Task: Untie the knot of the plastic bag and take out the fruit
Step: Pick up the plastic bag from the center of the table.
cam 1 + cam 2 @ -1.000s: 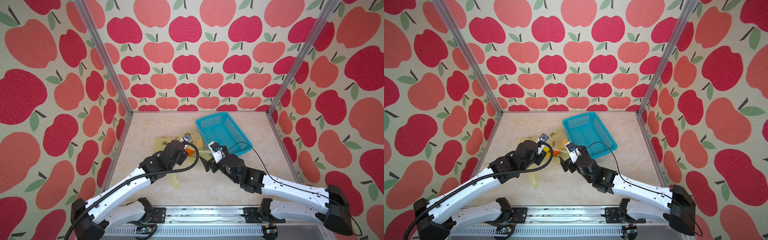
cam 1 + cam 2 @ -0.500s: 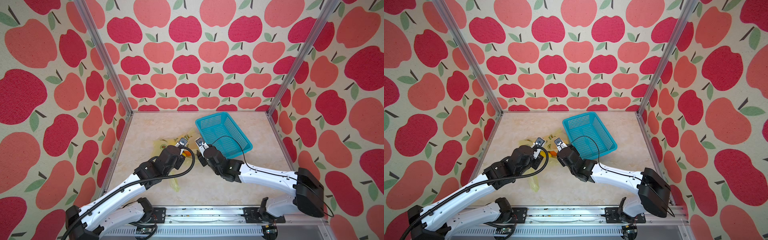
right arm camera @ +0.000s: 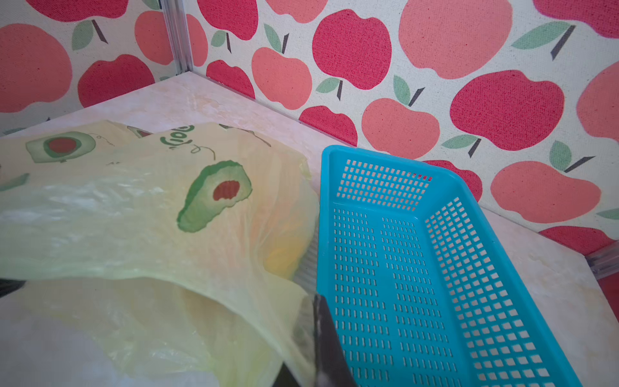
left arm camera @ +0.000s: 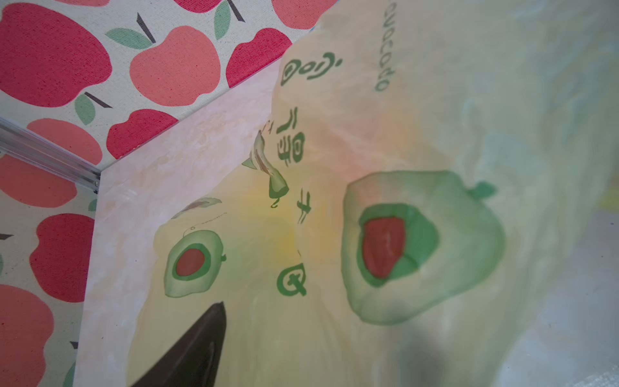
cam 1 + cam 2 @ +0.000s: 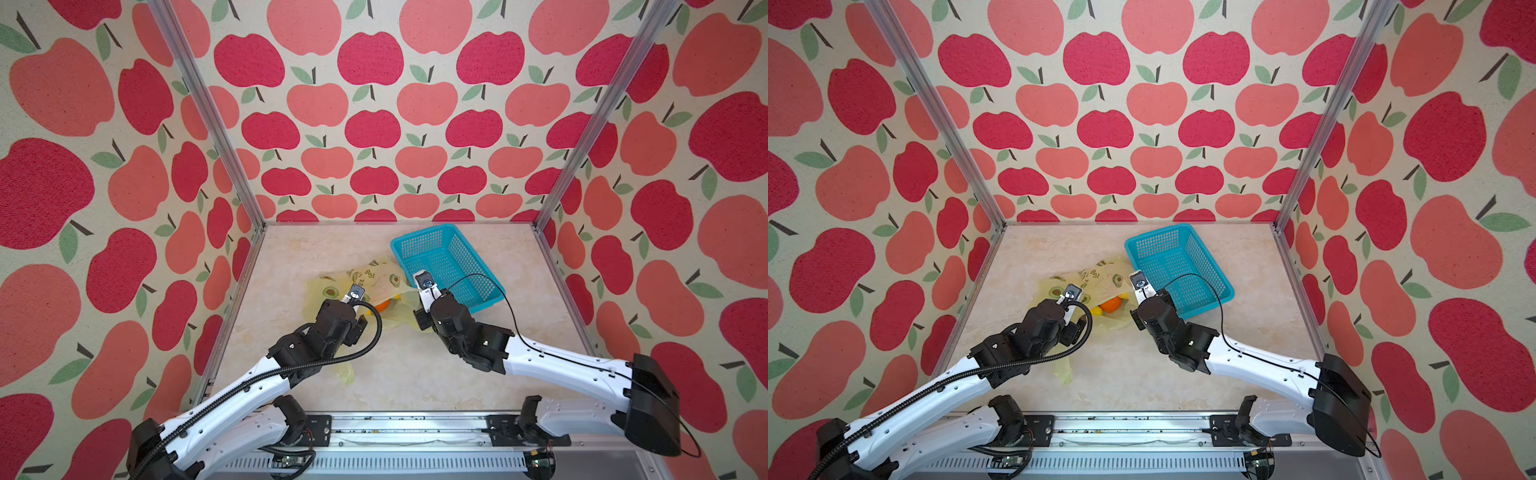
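Thin pale-yellow plastic printed with green avocado halves sits between both hands. The plastic bag (image 5: 374, 276) lies slumped near the middle of the table (image 5: 415, 374), its 3 o'clock side pressed against the turquoise basket (image 5: 422, 236). The right hand (image 3: 318, 335) is fully closed, clamped on the bag's rim at about 4 o'clock, just beside the basket wall. The left hand (image 4: 321, 328) stands parted at the bag's 7 o'clock edge. One dark finger (image 4: 194, 348) shows bare, while its partner is only a dark blur through the film draped over it; I cannot tell whether this hand grips anything. In both top views the fruit (image 5: 383, 305) shows at the bag's mouth between the two hands: an orange piece (image 5: 1111, 305) with a yellow piece (image 5: 1096, 311) touching it at 8 o'clock. Half a second ago the right arm reached further toward 9 o'clock, over the mouth, and it has since drawn back toward 4 o'clock. Over the last second the left hand has slid toward 7 o'clock. The basket has kept its place.
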Controlling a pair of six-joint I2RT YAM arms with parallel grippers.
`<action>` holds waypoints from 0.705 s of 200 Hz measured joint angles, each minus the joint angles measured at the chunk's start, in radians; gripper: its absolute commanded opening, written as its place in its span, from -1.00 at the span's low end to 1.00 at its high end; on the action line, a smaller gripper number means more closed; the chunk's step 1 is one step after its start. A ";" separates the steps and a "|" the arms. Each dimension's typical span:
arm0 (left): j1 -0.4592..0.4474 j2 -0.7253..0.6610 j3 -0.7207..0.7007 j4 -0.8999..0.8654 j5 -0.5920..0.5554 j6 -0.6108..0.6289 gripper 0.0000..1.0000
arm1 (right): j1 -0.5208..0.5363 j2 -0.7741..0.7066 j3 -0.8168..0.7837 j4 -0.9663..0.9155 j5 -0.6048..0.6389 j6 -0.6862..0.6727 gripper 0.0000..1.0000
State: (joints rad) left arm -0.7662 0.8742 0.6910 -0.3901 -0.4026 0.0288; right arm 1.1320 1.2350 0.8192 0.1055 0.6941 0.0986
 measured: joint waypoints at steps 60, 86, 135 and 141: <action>0.435 0.216 0.162 0.118 0.338 -0.013 -1.00 | -0.035 0.046 0.003 0.066 -0.073 0.028 -1.00; 0.467 0.342 0.392 0.105 0.389 0.000 -1.00 | -0.094 0.107 0.075 0.092 -0.097 0.038 -1.00; 0.483 0.433 0.656 0.063 0.388 0.045 -1.00 | -0.199 0.266 0.306 0.104 -0.120 0.033 -1.00; 0.482 0.433 0.668 0.057 0.389 0.050 -1.00 | -0.209 0.281 0.327 0.103 -0.124 0.032 -1.00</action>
State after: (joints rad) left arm -0.2840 1.3071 1.3590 -0.3328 -0.0139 0.0788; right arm 0.9234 1.5162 1.1461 0.2085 0.5705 0.1310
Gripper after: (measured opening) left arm 0.047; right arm 0.043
